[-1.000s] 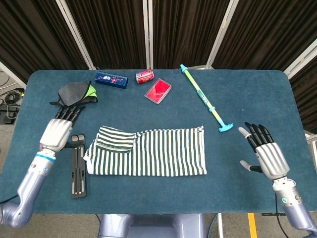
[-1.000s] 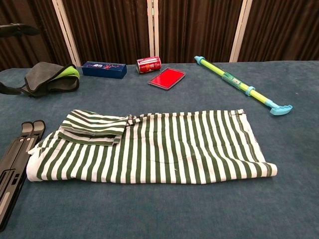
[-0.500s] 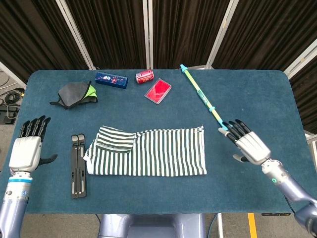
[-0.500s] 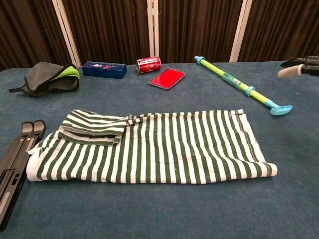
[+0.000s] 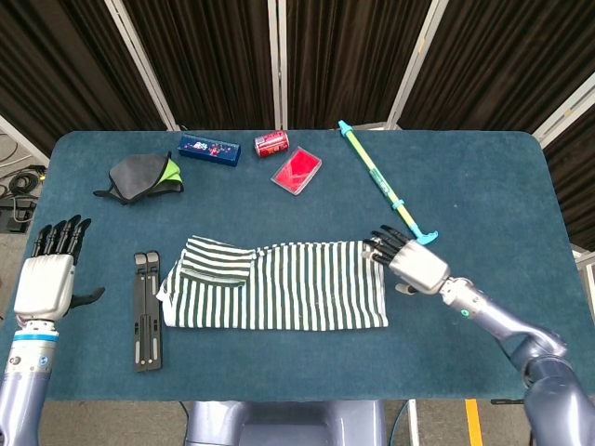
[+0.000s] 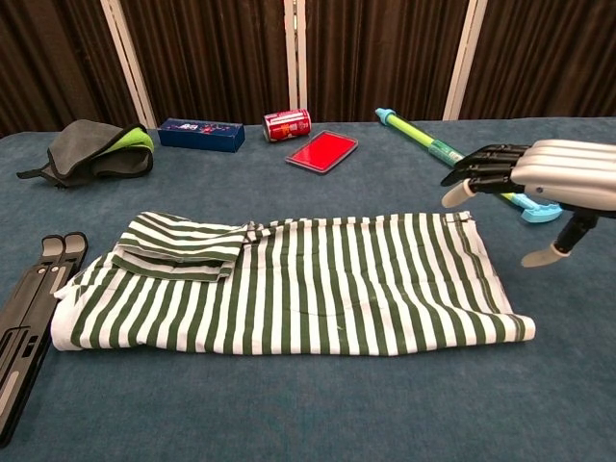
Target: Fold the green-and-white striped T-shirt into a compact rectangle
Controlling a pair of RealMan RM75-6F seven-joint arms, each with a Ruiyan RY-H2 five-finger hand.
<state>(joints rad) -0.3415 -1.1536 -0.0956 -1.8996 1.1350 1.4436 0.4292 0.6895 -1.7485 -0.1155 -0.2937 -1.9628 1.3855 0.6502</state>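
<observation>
Chest view shows the right hand (image 6: 539,188), fingers spread and empty, poised over the right edge of the striped T-shirt (image 6: 298,284) lying as a long band on the bench (image 6: 289,414), so the next move is probably to pinch that edge and fold it leftward.

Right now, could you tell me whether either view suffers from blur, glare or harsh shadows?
Head view: even light, sharp, only a faint shadow under the right robot hand by the striped T-shirt. Chest view: the shirt is crisp, with no glare.
</observation>
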